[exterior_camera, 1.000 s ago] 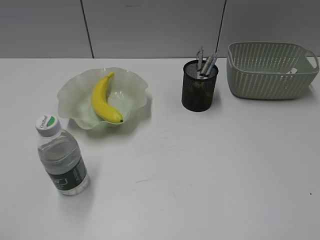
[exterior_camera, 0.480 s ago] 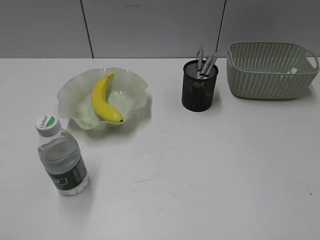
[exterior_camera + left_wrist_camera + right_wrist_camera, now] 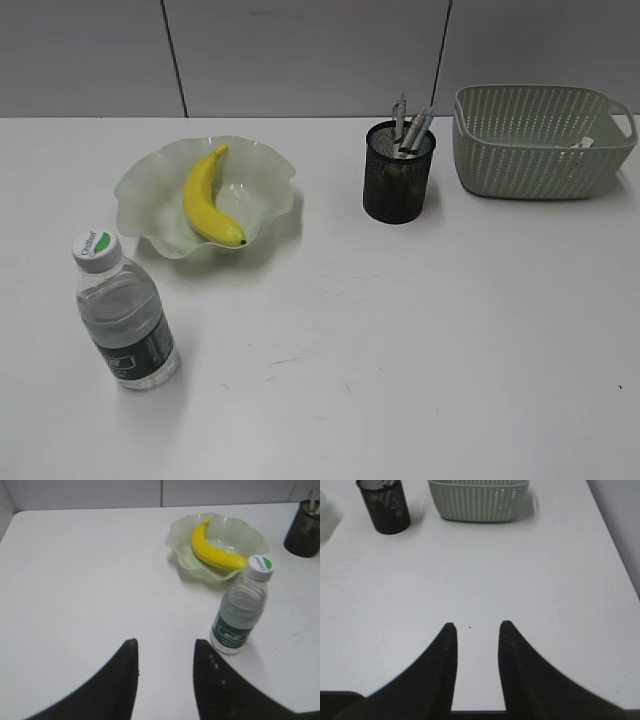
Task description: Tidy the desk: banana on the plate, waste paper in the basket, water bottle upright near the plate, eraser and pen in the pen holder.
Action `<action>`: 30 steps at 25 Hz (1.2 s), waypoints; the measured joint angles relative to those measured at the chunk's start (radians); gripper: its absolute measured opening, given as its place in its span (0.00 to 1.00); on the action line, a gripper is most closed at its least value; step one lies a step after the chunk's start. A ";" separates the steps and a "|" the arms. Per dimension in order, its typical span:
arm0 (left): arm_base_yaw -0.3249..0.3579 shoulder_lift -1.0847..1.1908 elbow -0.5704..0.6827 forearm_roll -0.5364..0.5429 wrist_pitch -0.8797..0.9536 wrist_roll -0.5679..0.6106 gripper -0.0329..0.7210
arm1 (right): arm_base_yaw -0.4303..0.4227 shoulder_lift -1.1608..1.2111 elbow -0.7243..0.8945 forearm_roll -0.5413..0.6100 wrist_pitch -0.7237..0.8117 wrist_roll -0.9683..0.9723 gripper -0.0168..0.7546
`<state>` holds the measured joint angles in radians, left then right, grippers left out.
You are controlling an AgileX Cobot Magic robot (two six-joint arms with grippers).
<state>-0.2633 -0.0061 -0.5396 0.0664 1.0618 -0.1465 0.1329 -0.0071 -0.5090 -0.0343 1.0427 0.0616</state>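
Note:
The yellow banana (image 3: 210, 198) lies in the pale green plate (image 3: 140, 190). In front of it, to the left, the water bottle (image 3: 124, 315) stands upright on the white desk (image 3: 420, 340). The black mesh pen holder (image 3: 399, 175) holds pens (image 3: 414, 128); the eraser does not show. A scrap of waste paper (image 3: 585, 142) sits in the green basket (image 3: 540, 140). Neither gripper appears in the exterior view. In the left wrist view my left gripper (image 3: 166, 645) is open and empty, with the bottle (image 3: 242, 607) just to its right. My right gripper (image 3: 477, 626) is open and empty above bare desk.
A grey panelled wall (image 3: 300, 50) runs behind the desk. The desk's right edge (image 3: 615, 555) shows in the right wrist view, with the pen holder (image 3: 385, 507) and basket (image 3: 477, 500) far ahead.

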 joint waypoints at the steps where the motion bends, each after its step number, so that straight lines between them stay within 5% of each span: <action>1: 0.037 0.000 0.000 0.000 0.000 0.000 0.41 | -0.036 0.000 0.000 0.000 0.000 0.000 0.33; 5: 0.089 0.000 0.000 0.000 -0.001 0.000 0.41 | -0.105 -0.001 0.000 0.000 -0.002 0.000 0.33; 30: 0.090 0.000 0.000 -0.014 -0.003 0.054 0.39 | -0.108 -0.002 0.000 0.073 -0.002 -0.105 0.33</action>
<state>-0.1731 -0.0061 -0.5396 0.0523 1.0586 -0.0927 0.0250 -0.0092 -0.5090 0.0392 1.0407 -0.0429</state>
